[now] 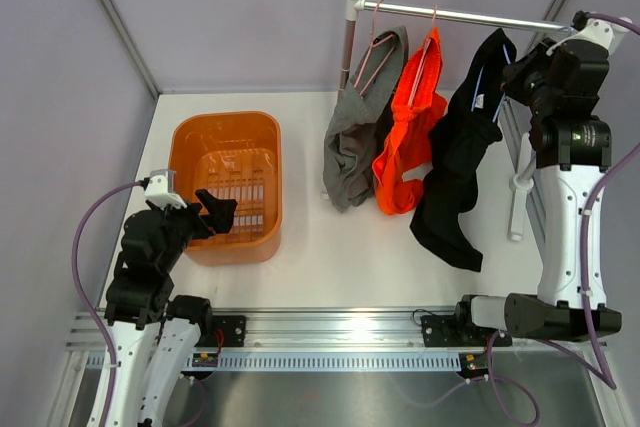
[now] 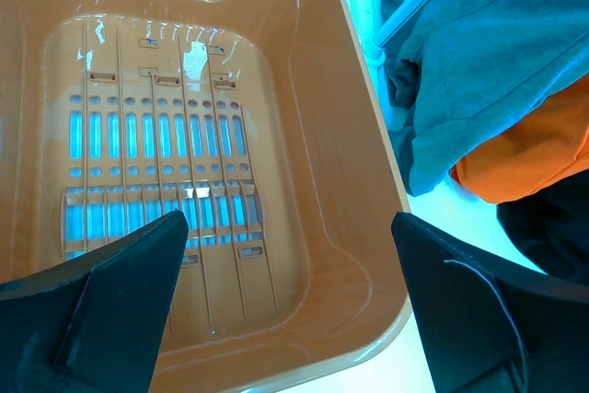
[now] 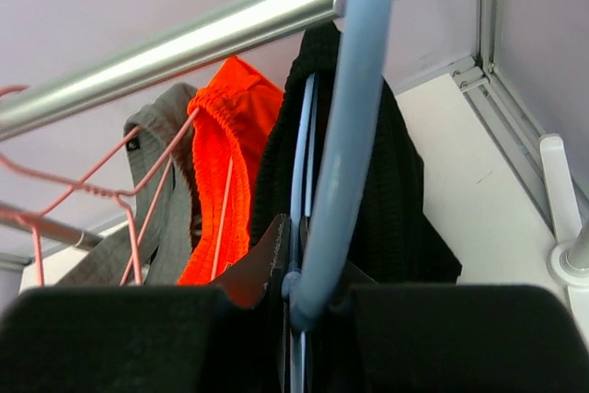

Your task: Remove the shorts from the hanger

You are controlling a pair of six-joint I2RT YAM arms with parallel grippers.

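Note:
Three shorts hang from a metal rail [image 1: 470,16]: grey shorts [image 1: 355,142] and orange shorts [image 1: 408,137] on pink hangers, and black shorts [image 1: 458,167] on a blue hanger [image 3: 348,126]. My right gripper [image 3: 317,296] is up at the rail's right end [image 1: 512,69], shut on the blue hanger's neck just below its hook. The black shorts [image 3: 400,209] drape right behind that grip. My left gripper [image 2: 287,220] stands wide open with nothing between its fingers. It hovers over the near side of the orange basket [image 2: 373,144], far from the shorts.
The orange basket [image 1: 190,137] sits at the left of the table with nothing in it. A grey-brown upright post [image 1: 348,37] carries the rail's left end. Grey walls close in the back and both sides. A white bracket [image 1: 518,187] stands by the right arm.

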